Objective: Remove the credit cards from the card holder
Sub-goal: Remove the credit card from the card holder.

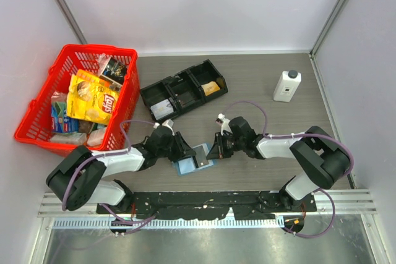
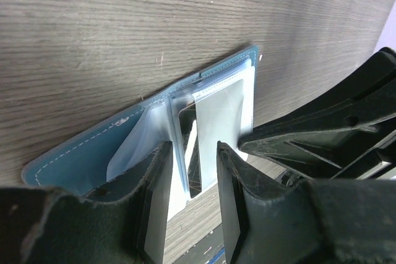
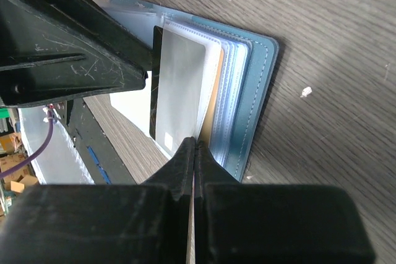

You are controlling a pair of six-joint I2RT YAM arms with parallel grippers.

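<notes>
The light-blue card holder point(image 1: 185, 167) lies open on the table between my two grippers, its clear sleeves fanned out point(image 2: 80, 159) point(image 3: 260, 78). A pale grey credit card point(image 1: 202, 156) lies inside a clear sleeve, with an orange card edge behind it. My left gripper point(image 1: 184, 151) point(image 2: 193, 146) is open, its fingers straddling the sleeve edges and the grey card. From the right, my right gripper point(image 1: 215, 151) point(image 3: 197, 141) is shut on the corner of a credit card.
A black three-compartment tray point(image 1: 182, 91) with cards in it sits behind the holder. A red basket point(image 1: 43, 129) full of snack packets stands at the left. A white bottle point(image 1: 286, 86) stands at the back right. The black base rail point(image 1: 204, 201) runs along the near edge.
</notes>
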